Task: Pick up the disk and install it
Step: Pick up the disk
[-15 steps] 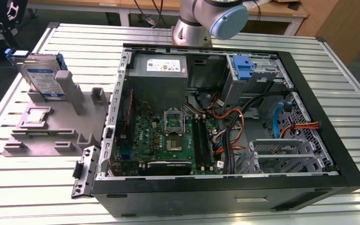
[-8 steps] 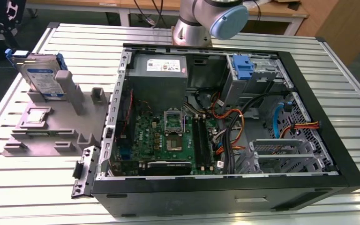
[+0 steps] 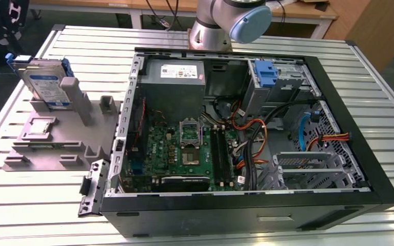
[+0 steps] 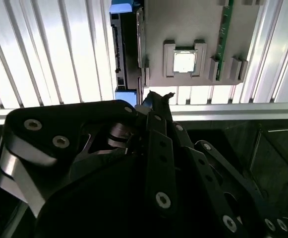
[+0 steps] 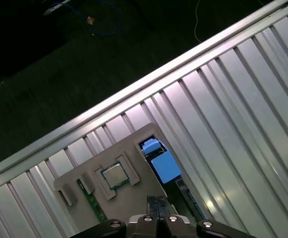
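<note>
The disk point(image 3: 46, 82) stands upright on edge in a slot of the grey fixture point(image 3: 53, 141) at the exterior view's left. It is silver, with a white and blue label and a blue carrier. From above, in both wrist views, it shows edge-on with blue carrier tabs point(image 4: 126, 49) point(image 5: 162, 166). My gripper point(image 4: 156, 96) point(image 5: 156, 203) hangs well above the fixture, close to the disk's end. It is shut with nothing between its fingers.
An open computer case point(image 3: 381, 169) lies on the slatted metal table point(image 3: 60, 205), with a grey power-supply box point(image 3: 173, 77) and a drive bay holding a bare blue bracket point(image 3: 266, 72). A processor chip point(image 3: 39, 126) point(image 4: 185, 62) rests on the fixture. The table edge point(image 5: 109, 106) runs near the fixture.
</note>
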{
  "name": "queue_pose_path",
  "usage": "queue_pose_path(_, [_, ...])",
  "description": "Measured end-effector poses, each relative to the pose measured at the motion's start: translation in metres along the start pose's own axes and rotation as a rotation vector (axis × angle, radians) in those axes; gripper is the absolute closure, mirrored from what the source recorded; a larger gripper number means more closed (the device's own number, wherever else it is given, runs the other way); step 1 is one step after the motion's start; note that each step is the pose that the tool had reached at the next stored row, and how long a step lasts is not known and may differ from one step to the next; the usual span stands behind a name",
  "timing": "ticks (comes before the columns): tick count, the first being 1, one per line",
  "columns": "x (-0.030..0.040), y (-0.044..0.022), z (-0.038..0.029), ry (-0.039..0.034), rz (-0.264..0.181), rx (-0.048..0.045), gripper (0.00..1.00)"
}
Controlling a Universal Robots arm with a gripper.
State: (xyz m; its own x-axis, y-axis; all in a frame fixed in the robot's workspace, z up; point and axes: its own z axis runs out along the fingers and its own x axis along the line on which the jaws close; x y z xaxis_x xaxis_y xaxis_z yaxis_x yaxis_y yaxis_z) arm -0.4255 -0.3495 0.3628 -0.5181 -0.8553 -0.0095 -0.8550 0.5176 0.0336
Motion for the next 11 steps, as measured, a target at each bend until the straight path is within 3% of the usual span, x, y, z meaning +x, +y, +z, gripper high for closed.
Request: queue_pose_path(11, [0.0001,-0.0001,0.0018,0.0043,-0.188,-0.0031,0.90])
